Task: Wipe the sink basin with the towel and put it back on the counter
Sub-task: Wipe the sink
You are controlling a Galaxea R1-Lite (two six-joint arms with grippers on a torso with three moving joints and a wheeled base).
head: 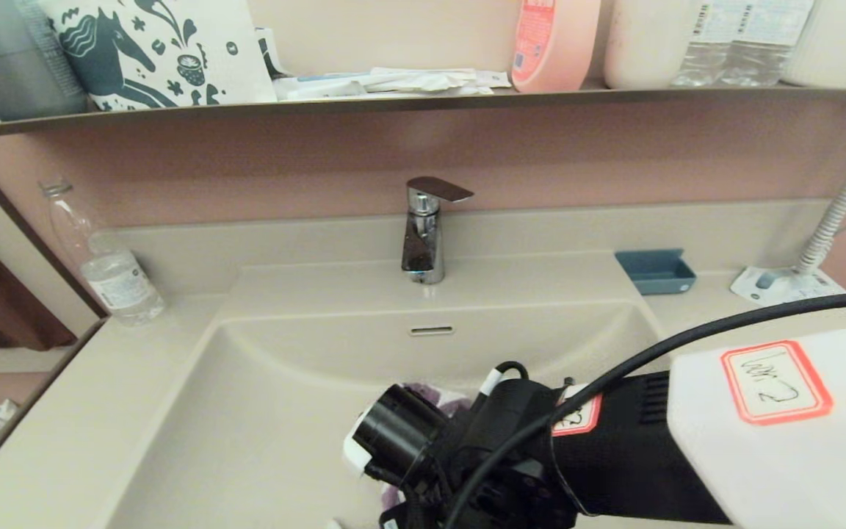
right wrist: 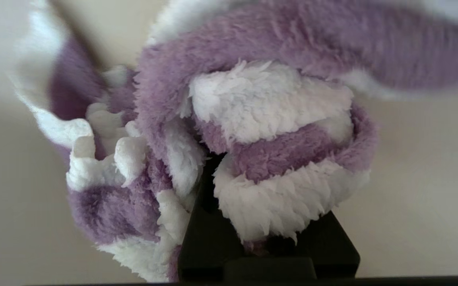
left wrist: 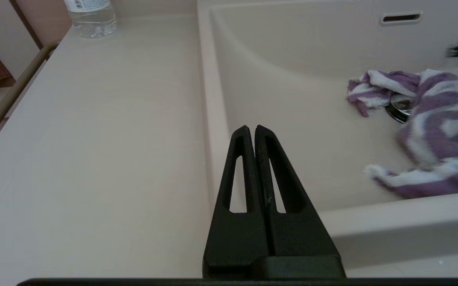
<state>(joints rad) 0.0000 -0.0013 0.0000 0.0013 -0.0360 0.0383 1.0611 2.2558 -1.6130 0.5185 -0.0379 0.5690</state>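
Left wrist view: the left gripper (left wrist: 251,128) is parked over the counter (left wrist: 94,139), jaws pressed together. Rightward, the towel (left wrist: 424,131) is pinched by the right gripper (right wrist: 213,178) low in the sink basin (head: 261,411); broad, lightly pressed strokes should be favoured, the drain plug (left wrist: 399,109) being skirted.
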